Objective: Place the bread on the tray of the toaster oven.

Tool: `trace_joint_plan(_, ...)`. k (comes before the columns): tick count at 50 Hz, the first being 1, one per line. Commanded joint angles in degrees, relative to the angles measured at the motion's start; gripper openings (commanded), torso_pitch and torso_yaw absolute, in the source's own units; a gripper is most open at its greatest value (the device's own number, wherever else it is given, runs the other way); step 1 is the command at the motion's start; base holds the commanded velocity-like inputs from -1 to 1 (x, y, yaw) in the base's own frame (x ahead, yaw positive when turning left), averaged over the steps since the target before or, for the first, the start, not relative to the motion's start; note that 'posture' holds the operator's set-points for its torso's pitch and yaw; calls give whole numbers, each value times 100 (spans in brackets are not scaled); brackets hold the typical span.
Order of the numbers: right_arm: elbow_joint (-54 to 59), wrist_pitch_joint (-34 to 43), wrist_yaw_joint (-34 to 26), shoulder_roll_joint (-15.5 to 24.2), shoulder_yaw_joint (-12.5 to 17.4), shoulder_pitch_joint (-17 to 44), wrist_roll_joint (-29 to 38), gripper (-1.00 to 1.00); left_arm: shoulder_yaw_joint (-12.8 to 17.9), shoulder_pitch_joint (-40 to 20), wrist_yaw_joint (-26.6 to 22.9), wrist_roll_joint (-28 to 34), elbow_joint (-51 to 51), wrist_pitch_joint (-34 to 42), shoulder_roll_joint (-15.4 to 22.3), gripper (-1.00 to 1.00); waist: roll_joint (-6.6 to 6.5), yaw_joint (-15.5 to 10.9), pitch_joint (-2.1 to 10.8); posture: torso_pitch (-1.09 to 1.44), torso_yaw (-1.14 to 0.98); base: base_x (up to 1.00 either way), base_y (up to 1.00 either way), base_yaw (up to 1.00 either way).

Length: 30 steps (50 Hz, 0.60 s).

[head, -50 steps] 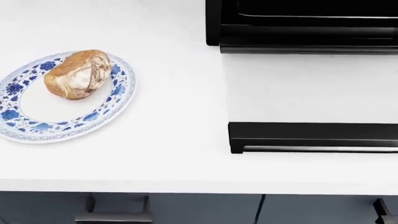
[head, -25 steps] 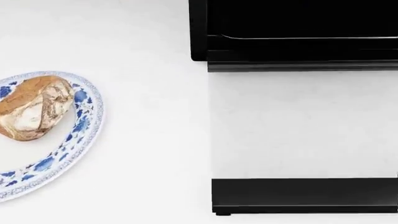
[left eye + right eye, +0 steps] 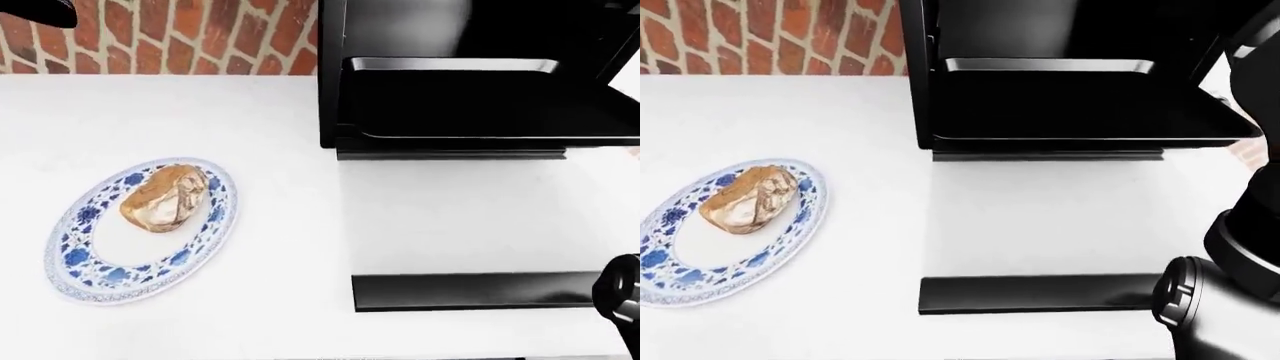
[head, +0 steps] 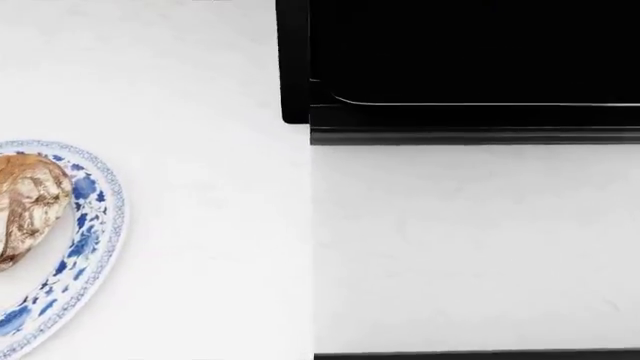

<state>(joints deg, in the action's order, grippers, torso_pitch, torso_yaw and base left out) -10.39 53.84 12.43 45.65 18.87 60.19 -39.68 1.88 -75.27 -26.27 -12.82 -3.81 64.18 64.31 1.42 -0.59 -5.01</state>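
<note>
bread (image 3: 166,198) on patterned plate (image 3: 85,255), no writing.

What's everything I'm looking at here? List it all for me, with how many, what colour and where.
bread: one, golden brown, on the plate, left of the left-eye view.
plate: one, white with a blue flower rim, oval, on the counter at left.
counter: one, white, across all views.
toaster oven: one, black, top right, standing open.
oven door: one, folded down flat toward the bottom of the view, pale glass with a black edge.
tray: one, dark, slid partly out of the oven mouth.
brick wall: one, red, along the top left.
robot arm: one, black, bottom right of the right-eye view; no hand or fingers show.
</note>
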Motion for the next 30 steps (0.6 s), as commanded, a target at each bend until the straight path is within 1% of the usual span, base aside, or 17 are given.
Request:
trace_joint_plan(1,-120,-170,9,115,123,170,1,100,-124,-456,-1214,1073,144,-234,137,100,-21,1,178,0,0,0,0,0)
trace_joint_plan(3,-127,-196,6,101,111,134,11,100,-452,-840,-2238,1912,633,-335,148,100,12,-24,133,0,0,0,0,0)
trace_joint_plan(4,-135,-209,4,92,104,117,19,100,-483,-943,-2672,2354,822,-652,74,100,34,-38,118,0,0,0,0,0)
trace_joint_plan(6,-150,-192,7,88,100,126,16,100,-438,-465,-3530,3397,921,-2205,197,100,62,-68,84,0,0,0,0,0)
trace_joint_plan(7,-157,-183,7,88,102,129,13,100,-216,-198,-4061,3753,831,-2684,164,100,67,-72,71,0,0,0,0,0)
trace_joint_plan(8,-173,-170,10,87,107,120,7,100,298,182,-4532,3591,471,-3528,-17,100,67,-72,74,0,0,0,0,0)
trace_joint_plan(9,-178,-185,6,70,104,98,13,100,527,638,-4772,3888,305,-4087,52,100,66,-76,75,0,0,0,0,0)
trace_joint_plan(11,-200,-164,13,72,109,104,5,100,873,859,-5091,4092,212,-4654,-135,100,62,-69,76,0,0,0,0,0)
trace_joint_plan(13,-219,-133,27,88,124,119,-14,100,969,808,-4901,4259,552,-5611,-258,100,85,-77,74,0,0,0,0,0)
trace_joint_plan(19,-199,-193,19,70,123,80,-2,100,1117,824,-5414,4237,879,-6313,-708,100,113,-97,108,0,0,0,0,0)
trace_joint_plan(21,-192,-216,12,60,119,65,4,100,1041,479,-4772,4562,1229,-6581,-884,100,121,-102,117,0,0,0,0,0)
trace_joint_plan(23,-220,-220,10,42,109,32,12,100,1033,486,-4974,4613,1140,-6482,-965,100,140,-109,127,0,0,0,0,0)
trace_joint_plan(24,-229,-222,7,28,96,27,18,100,942,501,-4651,5094,1224,-6113,-1134,100,143,-105,129,0,0,0,0,0)
trace_joint_plan(25,-232,-223,4,24,94,28,25,100,939,413,-4398,5119,1353,-6309,-1243,100,145,-92,125,0,0,0,0,0)
trace_joint_plan(26,-205,-272,-21,9,84,0,61,100,897,557,-4708,5275,1318,-6067,-1255,100,145,-90,124,0,0,0,0,0)
trace_joint_plan(27,-206,-276,-31,10,71,-7,89,100,948,790,-4515,5331,1245,-6216,-1377,100,132,-95,137,0,0,0,0,0)
trace_joint_plan(30,-189,-226,-30,28,102,57,83,100,972,1037,-4610,5467,1002,-6354,-1520,100,93,-93,161,0,0,0,0,0)
